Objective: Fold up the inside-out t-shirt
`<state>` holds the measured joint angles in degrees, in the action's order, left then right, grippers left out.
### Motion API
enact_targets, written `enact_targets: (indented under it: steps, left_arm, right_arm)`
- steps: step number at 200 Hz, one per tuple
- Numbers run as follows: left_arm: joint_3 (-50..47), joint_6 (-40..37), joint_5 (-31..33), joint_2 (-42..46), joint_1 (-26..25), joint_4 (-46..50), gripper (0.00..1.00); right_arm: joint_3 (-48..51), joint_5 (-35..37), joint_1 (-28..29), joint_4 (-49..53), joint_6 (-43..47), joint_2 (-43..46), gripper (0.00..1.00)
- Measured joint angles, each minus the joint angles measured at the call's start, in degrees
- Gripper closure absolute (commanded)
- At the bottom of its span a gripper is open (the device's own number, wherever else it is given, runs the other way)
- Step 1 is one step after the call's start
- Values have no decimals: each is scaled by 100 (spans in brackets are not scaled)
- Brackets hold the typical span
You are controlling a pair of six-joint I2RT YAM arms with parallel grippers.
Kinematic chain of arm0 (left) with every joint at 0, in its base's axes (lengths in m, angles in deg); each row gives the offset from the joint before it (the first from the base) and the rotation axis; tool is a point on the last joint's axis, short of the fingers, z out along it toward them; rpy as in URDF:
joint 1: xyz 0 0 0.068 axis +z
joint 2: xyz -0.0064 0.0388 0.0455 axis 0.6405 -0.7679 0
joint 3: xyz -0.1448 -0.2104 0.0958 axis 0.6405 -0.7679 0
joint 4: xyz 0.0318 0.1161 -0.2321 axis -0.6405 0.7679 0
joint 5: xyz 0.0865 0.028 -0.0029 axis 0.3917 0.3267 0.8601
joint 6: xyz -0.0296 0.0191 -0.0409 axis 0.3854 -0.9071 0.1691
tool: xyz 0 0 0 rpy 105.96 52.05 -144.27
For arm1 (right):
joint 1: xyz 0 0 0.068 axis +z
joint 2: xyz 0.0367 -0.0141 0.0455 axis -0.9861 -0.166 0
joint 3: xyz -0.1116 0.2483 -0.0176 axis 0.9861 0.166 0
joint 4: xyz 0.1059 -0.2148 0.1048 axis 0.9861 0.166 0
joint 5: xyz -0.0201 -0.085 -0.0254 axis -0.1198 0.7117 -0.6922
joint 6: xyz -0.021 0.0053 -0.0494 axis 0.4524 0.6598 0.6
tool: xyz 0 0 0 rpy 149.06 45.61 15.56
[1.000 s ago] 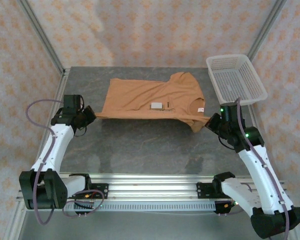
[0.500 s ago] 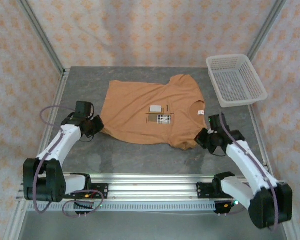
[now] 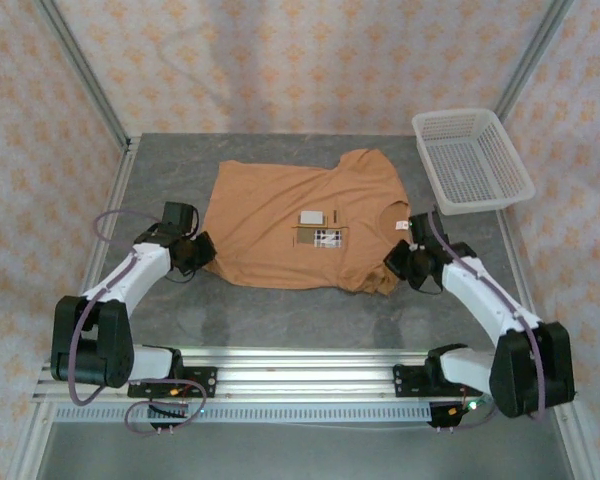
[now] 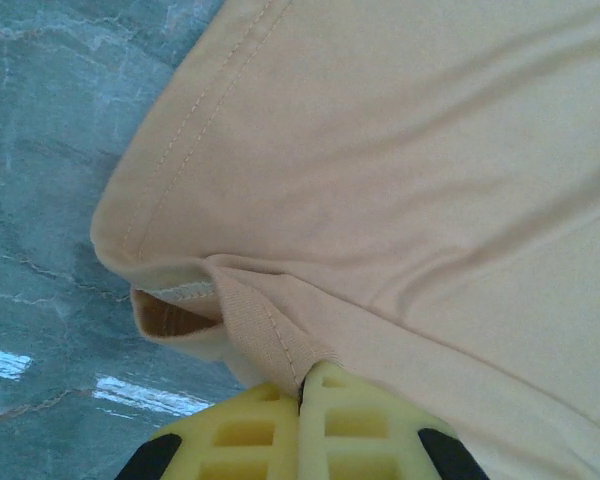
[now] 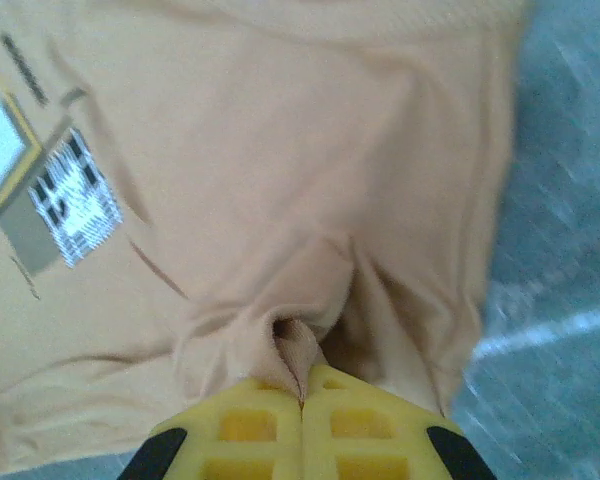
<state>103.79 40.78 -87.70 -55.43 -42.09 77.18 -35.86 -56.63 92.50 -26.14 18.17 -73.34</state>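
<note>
Inside-out t-shirt [image 3: 265,215]: orange-tan, flat, pinched corners

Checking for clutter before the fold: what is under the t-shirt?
The t-shirt lies spread on the grey table, whose surface shows all around it. Whatever is beneath the cloth is covered.

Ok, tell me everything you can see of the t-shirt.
The t-shirt is soft orange-tan cloth, short-sleeved, lying spread on the grey table, collar to the right, with a small white neck label and a checked patch mid-chest. The left claw pinches its stitched hem corner; the right claw pinches a bunched fold.
</note>
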Motion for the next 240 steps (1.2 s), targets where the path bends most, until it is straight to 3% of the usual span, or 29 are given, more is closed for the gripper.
enact_targets:
  steps: [38,81,102,180,240]
  left_arm:
    - [450,92,-22,-22,4,140,100]
    - [3147,295,-74,-2,136,437,100]
    - [4179,313,-52,269,264,457,100]
    - [4942,278,109,2120,542,1032,100]
    - [5707,-26,317,2680,542,1311,100]
  right_arm:
    - [-785,37,-179,146,122,-660,100]
    - [-4299,306,-363,304,385,-750,100]
    - [-5246,566,-365,214,520,-376,100]
    - [-5497,647,-365,476,767,1355,100]
    - [-6354,1091,-365,745,1318,2035,100]
